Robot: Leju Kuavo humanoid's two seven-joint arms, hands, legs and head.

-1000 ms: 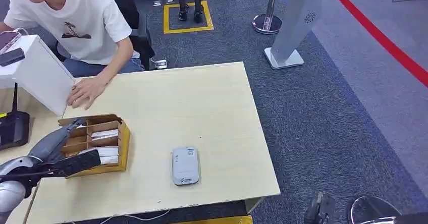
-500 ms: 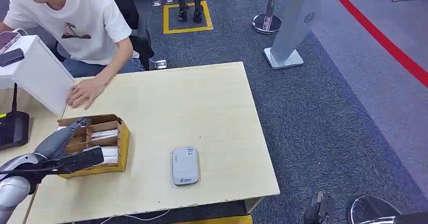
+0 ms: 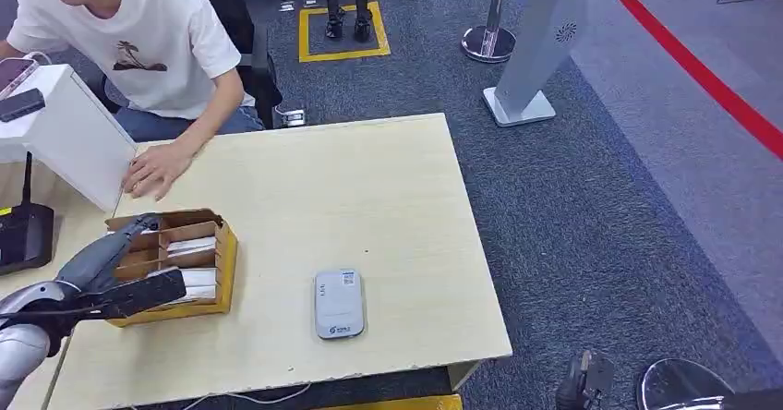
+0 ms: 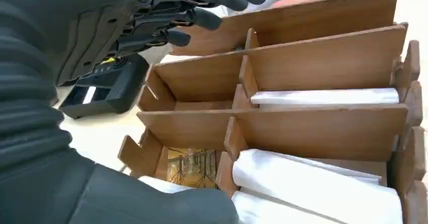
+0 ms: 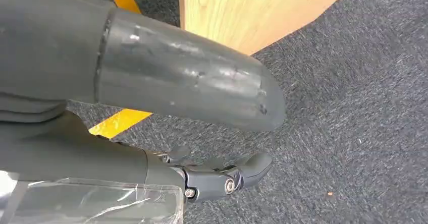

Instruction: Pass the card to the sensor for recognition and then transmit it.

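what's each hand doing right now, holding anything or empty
Left hand: open, fingers apart over the card box, holding nothing.
Right hand: hanging beside the table over the carpet, thumb and fingers apart, holding nothing.

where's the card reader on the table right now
In the head view the grey card reader lies flat near the table's front edge, right of the wooden card box, apart from it.
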